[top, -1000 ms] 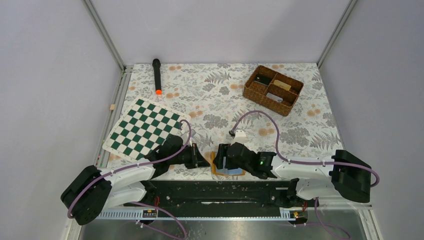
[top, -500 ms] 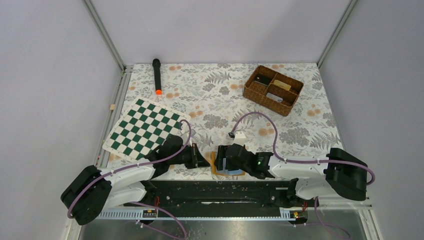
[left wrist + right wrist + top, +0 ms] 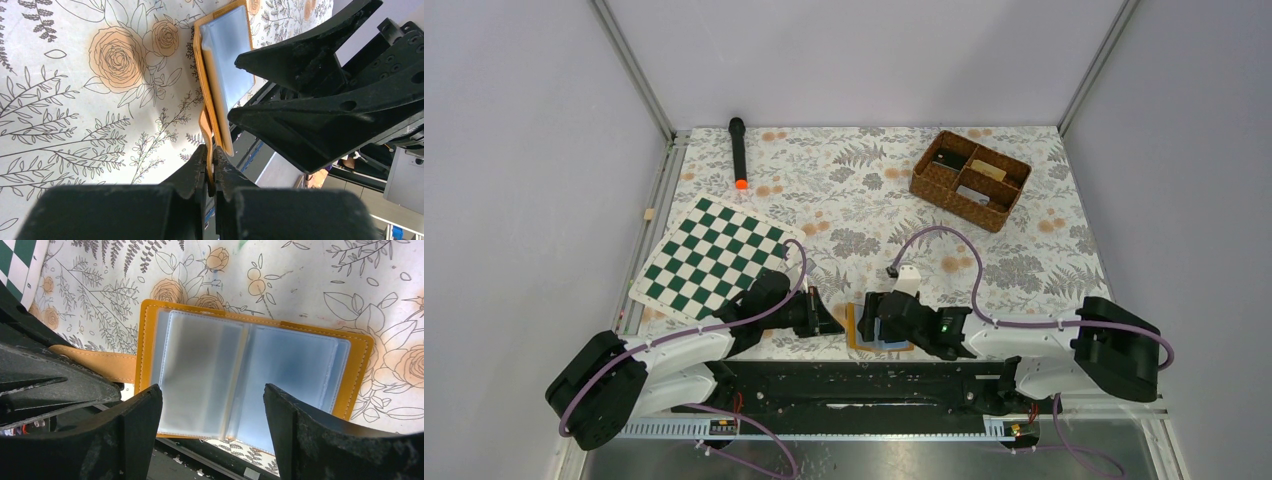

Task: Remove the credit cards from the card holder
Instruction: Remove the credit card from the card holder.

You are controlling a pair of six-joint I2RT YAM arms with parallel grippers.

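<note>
The orange-tan card holder [image 3: 361, 360] lies open at the table's near edge, its clear sleeves facing up. It also shows in the top view [image 3: 852, 330] and in the left wrist view [image 3: 200, 55]. The right half shows light blue through its sleeve [image 3: 295, 365], likely the blue card. The left half [image 3: 200, 365] looks pale grey and blurred, with no print readable. My left gripper [image 3: 210, 150] is shut on the holder's strap [image 3: 95, 365] at the holder's left. My right gripper [image 3: 211, 390] is open, low over the holder, its fingers either side of the sleeves.
A brown wicker compartment basket [image 3: 970, 180] stands at the back right. A green-and-white chessboard [image 3: 709, 256] lies at the left. A black microphone [image 3: 738, 152] with an orange tip lies at the back left. The black base rail [image 3: 874, 385] runs just below the holder.
My right gripper has shifted a little to the right over the holder, and its cable loop has shifted with it. The left arm and the holder have not moved.
</note>
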